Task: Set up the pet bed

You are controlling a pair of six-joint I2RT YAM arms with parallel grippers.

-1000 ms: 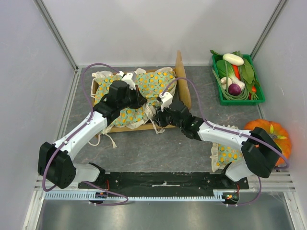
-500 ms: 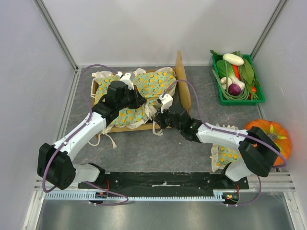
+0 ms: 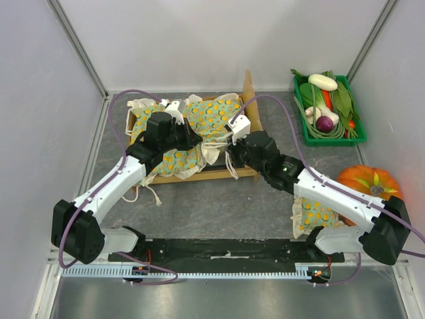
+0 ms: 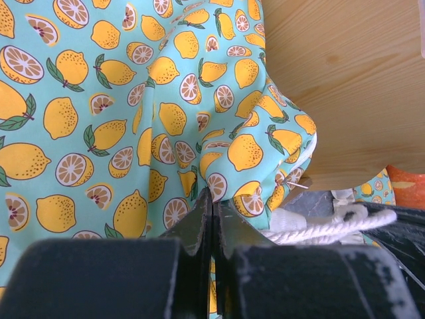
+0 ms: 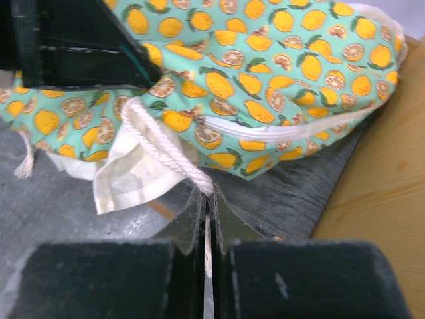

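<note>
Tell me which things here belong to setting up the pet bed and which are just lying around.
For the job:
- pet bed
- lemon-print blanket, bunched on it
- white cord at the blanket's edge
- matching pillow, by the right arm's base

Lying about:
- green crate of vegetables
- pumpkin

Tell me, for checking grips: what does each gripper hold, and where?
Left gripper pinches a fold of the lemon-print blanket; right gripper pinches the white cord partway along.
</note>
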